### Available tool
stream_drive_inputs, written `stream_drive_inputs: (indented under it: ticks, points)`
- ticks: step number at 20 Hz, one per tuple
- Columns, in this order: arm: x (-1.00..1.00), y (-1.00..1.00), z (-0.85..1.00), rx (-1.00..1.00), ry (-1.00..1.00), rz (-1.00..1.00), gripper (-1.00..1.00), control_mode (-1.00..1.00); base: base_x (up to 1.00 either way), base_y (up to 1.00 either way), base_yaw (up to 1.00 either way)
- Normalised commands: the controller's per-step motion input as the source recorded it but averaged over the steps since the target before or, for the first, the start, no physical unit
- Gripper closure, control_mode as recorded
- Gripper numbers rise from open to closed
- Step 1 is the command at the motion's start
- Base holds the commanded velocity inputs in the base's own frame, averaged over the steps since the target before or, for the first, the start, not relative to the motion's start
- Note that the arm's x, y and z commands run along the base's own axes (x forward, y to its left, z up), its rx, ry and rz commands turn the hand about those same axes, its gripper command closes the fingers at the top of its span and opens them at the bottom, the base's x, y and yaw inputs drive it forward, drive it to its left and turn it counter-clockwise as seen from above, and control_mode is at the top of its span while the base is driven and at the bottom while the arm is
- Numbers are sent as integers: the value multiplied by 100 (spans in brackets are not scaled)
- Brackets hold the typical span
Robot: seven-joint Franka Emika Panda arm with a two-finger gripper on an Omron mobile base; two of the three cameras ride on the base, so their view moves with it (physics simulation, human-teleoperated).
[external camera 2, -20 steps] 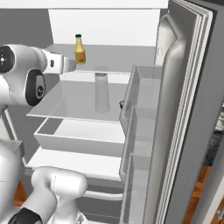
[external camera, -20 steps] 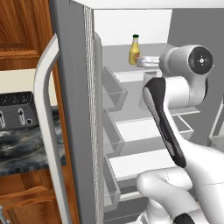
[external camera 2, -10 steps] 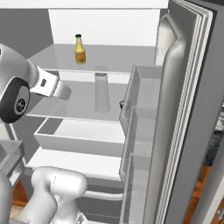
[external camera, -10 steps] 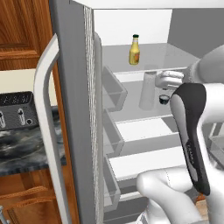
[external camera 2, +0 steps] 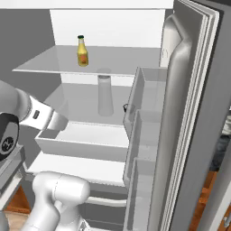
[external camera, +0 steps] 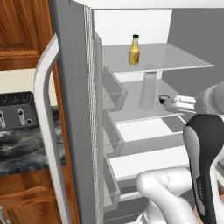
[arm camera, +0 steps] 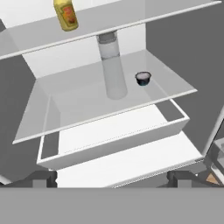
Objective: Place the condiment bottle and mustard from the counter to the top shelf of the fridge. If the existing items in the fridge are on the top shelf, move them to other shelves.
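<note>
The pincer point(arm camera: 112, 178) stood wide and empty before the open fridge point(external camera: 72, 109), level with the drawer, while the mustard point(external camera: 134, 49) stood upright on the top shelf point(external camera 2: 113, 61), above it and to its left, with the jug point(external camera 2: 105, 95) one shelf lower.

Mustard point(external camera: 134, 49) upright on top shelf point(external camera: 175, 57)

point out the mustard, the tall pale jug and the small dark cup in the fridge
mustard point(external camera: 134, 50), left base view, on its yellow body
tall pale jug point(external camera 2: 105, 97), right base view, mid wall
small dark cup point(arm camera: 143, 78), hand view, on its rim
</note>
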Motion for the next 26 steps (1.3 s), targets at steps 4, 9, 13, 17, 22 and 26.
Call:
stream_drive_inputs:
  ticks: [4, 9, 13, 17, 22, 26]
  points:
    - [-24, 0, -5, 0, 0, 0, -100, 100, -75, 0, 0]
    - [0, 0, 0, 0, 0, 0, -100, 100, -100, -17, -5]
    - [0, 0, 0, 0, 0, 0, -100, 100, -100, -36, -34]
    - [0, 0, 0, 0, 0, 0, -100, 100, -91, -31, -57]
    - [0, 0, 0, 0, 0, 0, -100, 100, -3, -95, -62]
    - [0, 0, 0, 0, 0, 0, -100, 100, 10, -100, -49]
